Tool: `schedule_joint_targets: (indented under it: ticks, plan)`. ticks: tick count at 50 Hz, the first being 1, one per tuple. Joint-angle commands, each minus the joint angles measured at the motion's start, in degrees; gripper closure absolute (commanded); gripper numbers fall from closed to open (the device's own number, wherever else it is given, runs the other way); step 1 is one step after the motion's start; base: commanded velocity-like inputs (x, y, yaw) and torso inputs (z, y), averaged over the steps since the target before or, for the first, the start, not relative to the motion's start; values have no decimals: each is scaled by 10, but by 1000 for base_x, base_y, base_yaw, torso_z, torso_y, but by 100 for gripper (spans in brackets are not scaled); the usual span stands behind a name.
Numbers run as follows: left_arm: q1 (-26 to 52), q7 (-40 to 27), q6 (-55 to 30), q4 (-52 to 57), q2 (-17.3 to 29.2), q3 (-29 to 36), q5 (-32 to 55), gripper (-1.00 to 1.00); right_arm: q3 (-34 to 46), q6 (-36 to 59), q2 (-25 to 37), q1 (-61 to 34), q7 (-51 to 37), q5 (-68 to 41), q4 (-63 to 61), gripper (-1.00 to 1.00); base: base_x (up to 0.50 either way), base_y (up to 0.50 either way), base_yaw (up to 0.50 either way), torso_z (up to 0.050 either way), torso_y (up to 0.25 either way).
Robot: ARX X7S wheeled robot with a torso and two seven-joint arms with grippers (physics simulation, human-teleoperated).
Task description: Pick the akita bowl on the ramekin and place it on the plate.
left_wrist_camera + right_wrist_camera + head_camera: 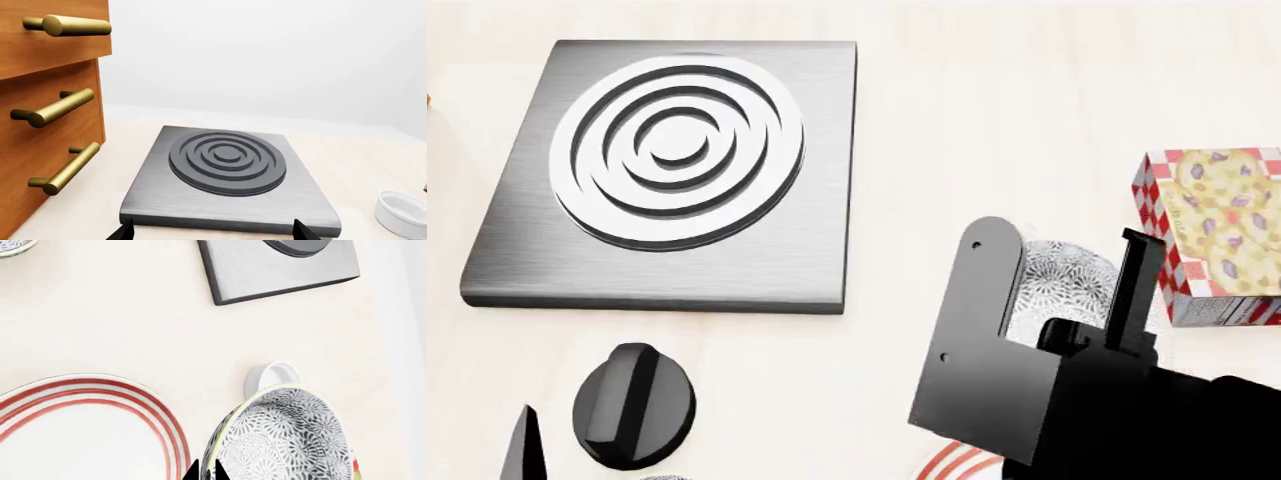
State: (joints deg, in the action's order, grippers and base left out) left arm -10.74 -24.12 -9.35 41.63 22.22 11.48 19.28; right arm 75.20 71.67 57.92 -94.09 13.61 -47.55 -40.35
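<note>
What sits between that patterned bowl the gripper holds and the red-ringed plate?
Nothing visible. The akita bowl, gripped at its rim by the right gripper, hangs right beside the plate, with only bare counter between them.

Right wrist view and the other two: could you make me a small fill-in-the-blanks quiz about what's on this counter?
The plate has rings of ____ around its rim.
The small cup next to the patterned bowl is plain ____.
The wooden drawers show ____ golden handles.
Missing words: red; white; three.
</note>
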Motion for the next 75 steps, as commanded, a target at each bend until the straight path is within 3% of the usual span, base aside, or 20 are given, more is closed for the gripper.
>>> schedule_joint_targets:
  ticks: [1, 44, 75]
  plan:
    - [0, -3, -1, 1, 2, 3, -2, -100, -20, 14, 49, 15, -36, -35, -77, 100, 0, 0, 0, 0, 0]
    - [4, -15, -6, -1, 8, 7, -1, -100, 43, -85, 96, 158, -128, -1, -91, 100, 0, 0, 0, 0, 0]
    - [5, -20, -3, -2, 12, 8, 2, -100, 56, -97, 138, 196, -168, -19, -123, 100, 0, 0, 0, 0, 0]
